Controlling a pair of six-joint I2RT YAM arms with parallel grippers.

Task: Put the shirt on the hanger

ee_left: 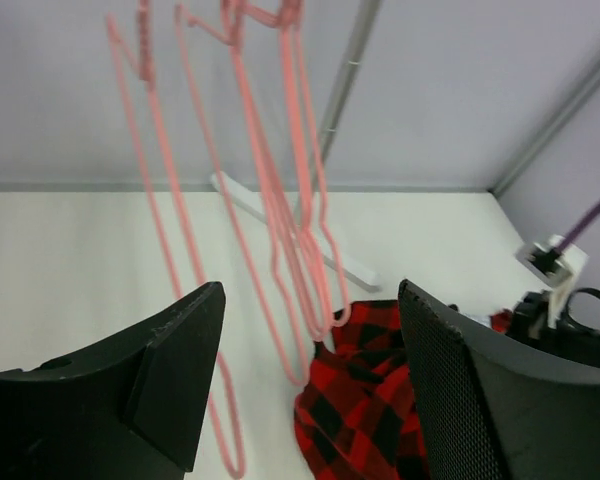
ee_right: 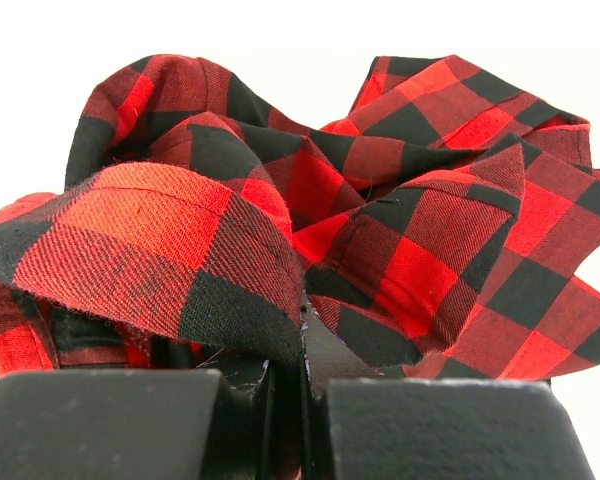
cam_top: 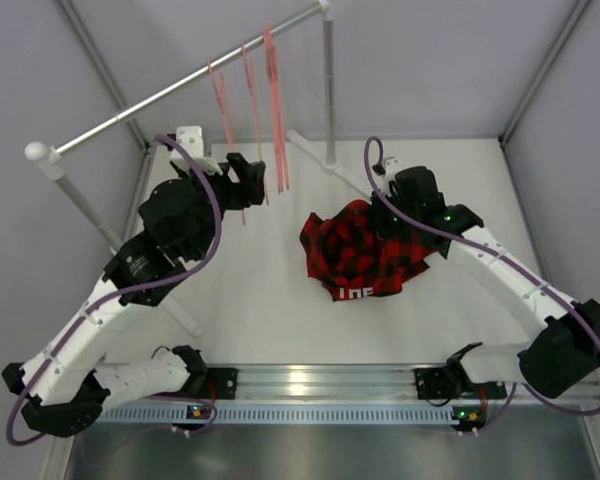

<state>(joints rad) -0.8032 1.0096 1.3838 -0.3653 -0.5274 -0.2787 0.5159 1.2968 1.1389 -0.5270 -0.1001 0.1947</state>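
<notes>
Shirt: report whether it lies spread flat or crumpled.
Crumpled. The shirt sits in a rumpled heap on the table; the right wrist view shows piled folds.

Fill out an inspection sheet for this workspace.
Surface: white table, carrying the shirt.
Job's things: shirt crumpled on the table; several pink hangers hanging on the rail.
Clutter: nothing seen.
Grippers: left gripper open, facing the hangers; right gripper shut on the shirt.
Cables: purple cables loop along both arms.
Surroundings: grey walls.
</notes>
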